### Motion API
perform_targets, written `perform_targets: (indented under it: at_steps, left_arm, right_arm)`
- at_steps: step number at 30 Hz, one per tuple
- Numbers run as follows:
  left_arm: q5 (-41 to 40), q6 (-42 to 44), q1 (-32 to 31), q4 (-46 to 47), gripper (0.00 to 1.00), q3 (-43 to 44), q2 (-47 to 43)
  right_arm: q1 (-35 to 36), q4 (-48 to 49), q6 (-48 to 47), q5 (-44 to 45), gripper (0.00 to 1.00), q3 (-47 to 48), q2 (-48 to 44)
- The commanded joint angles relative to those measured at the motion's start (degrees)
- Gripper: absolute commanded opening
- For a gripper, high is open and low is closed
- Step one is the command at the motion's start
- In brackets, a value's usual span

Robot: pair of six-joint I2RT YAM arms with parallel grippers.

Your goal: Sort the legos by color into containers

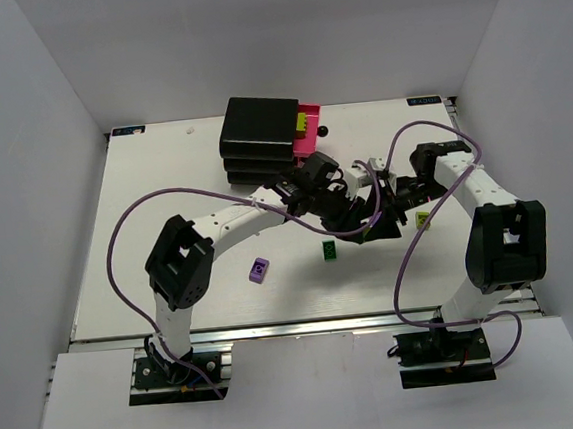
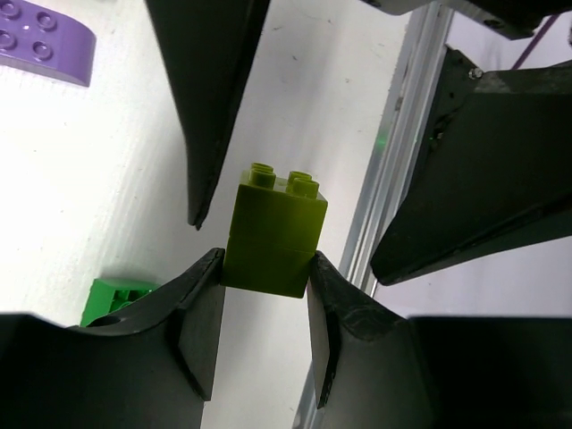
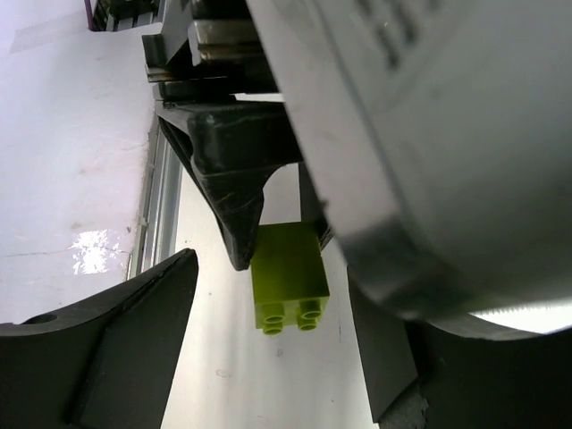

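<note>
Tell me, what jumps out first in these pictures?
The left gripper pinches a small lime-yellow studded plastic brick, while the right gripper gapes open around it mid-table. Behind them, a glossy black cabinet has its bright pink top drawer pulled open, holding yellow bricks.

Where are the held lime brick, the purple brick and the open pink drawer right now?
lime brick (image 2: 273, 234): left wrist view, its front face, between the left gripper's fingers.
purple brick (image 1: 259, 269): top view, its studded top.
pink drawer (image 1: 309, 134): top view, its pulled-out front edge.
</note>
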Motion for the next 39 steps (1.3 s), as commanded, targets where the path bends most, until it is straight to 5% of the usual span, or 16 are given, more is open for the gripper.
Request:
perform_targets:
  at_steps: [1,25,39]
  left_arm:
    - [-1.7,2.6,0.0,-0.8,0.0,-0.3,-5.2]
    - [-2.5,2.5,0.0,2.9,0.0,-2.9,-9.0]
    - [-2.7,1.7,0.0,3.2,0.0,-3.2,-10.3]
  right_arm:
    - [0.8,-1.4,-0.7,0.1,0.73,1.4,-0.2]
    - [1.4,-1.1,-1.0,-0.7,0.67,3.4,3.8]
    - [1.0,-1.1,-1.2,-0.2,0.8,3.6,4.7]
